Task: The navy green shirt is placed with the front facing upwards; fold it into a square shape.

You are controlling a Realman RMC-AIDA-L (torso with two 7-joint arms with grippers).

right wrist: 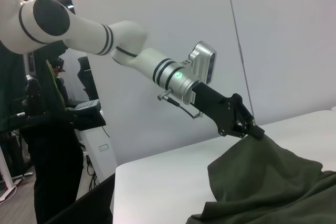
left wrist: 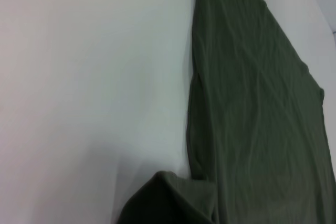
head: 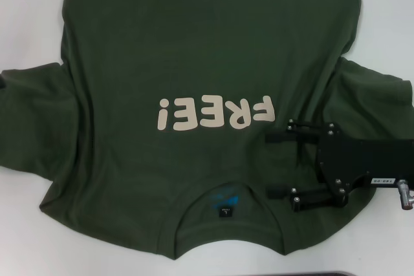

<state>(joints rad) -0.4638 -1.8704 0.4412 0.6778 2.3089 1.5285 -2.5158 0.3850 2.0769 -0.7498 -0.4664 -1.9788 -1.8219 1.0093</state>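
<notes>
The right end effector hovers with fingers spread, released, over the navy green shirt beside its collar. The left end effector is clenched on the shirt's lifted sleeve. The shirt lies front-up on the white desk.

The navy green shirt runs past the head view's top edge

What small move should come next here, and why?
Probably lay the navy green shirt's sleeve down with the left gripper and open it to let go. The right gripper's jaws stand open over the cloth, holding nothing, while the left gripper is shut on a raised peak of cloth, so laying that cloth flat and releasing it seems needed before folding.
</notes>
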